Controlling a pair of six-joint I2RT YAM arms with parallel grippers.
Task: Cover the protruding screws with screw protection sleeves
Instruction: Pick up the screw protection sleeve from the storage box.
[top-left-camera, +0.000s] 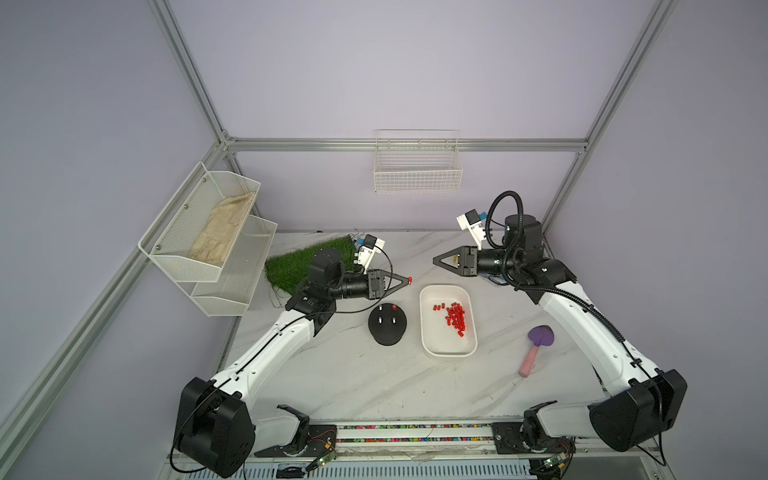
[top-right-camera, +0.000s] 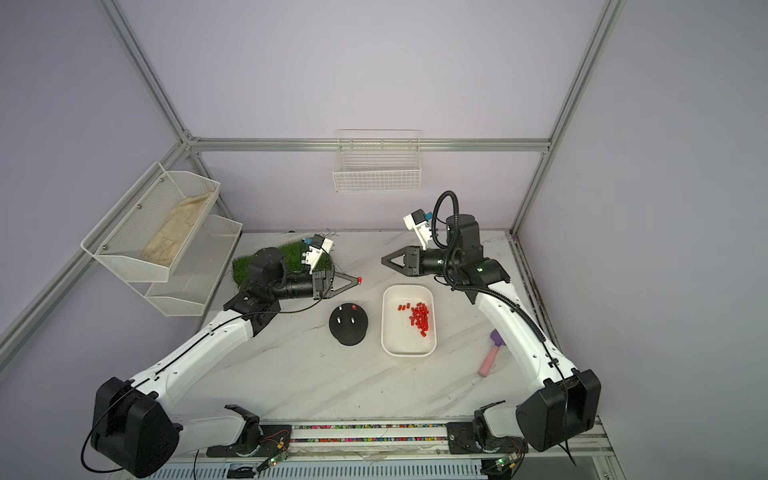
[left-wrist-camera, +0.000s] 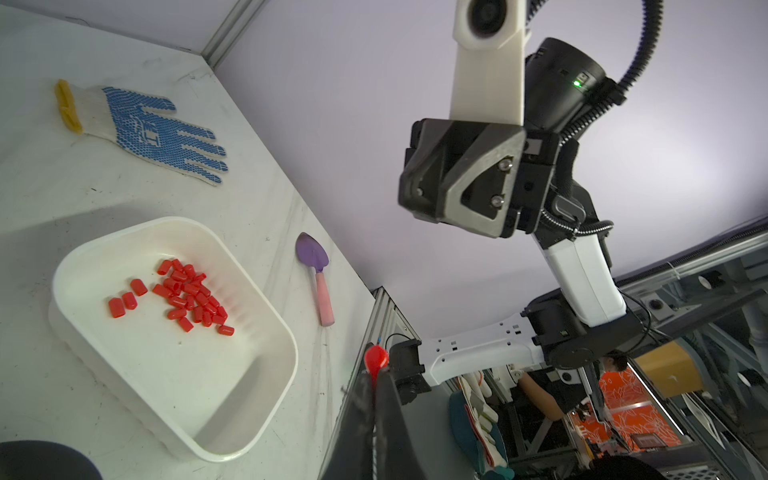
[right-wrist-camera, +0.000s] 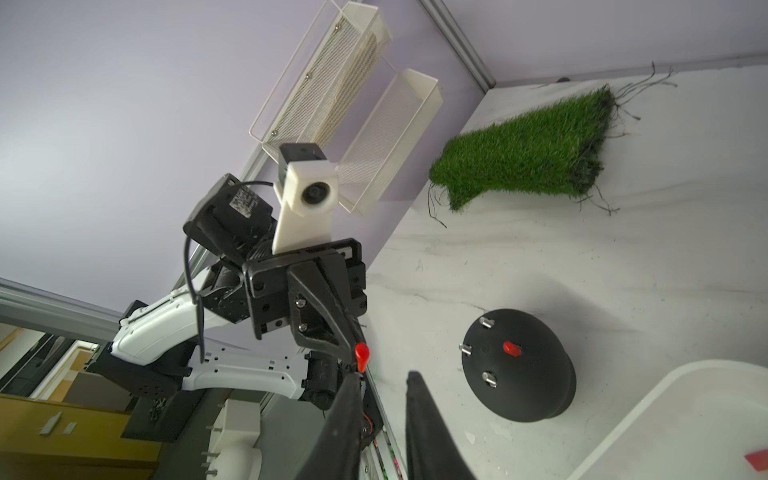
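Four protruding screws (right-wrist-camera: 485, 322) stand in a square on the black dome base (top-left-camera: 387, 324), which sits on the marble table (top-left-camera: 353, 382) just beside the white tray (top-left-camera: 440, 347). One stud already wears a red cap (right-wrist-camera: 512, 349); three are bare. Spare screw protection sleeves (top-left-camera: 456, 318) lie heaped toward one side of the tray. Left gripper (top-left-camera: 406, 281) hovers above the table beyond the base, its jaws pinched together on a single held sleeve (left-wrist-camera: 376, 358) that juts past the fingertips. Right gripper (right-wrist-camera: 383, 376) faces it across a gap, jaws a little apart and carrying nothing. Step in hand, as judged: passing the held sleeve to the right gripper. To do this well, bring the right gripper's open jaws around the sleeve's jutting end — which end is open cannot be told from these views — then close the right jaws on it while the left gripper still holds. A tilted approach would likely flick the small cap out of the pinch. Release only once the sleeve is firmly in the right jaws. Farther out lie a grass mat (top-left-camera: 299, 266) and a purple trowel (top-left-camera: 536, 347), both well apart from the base.
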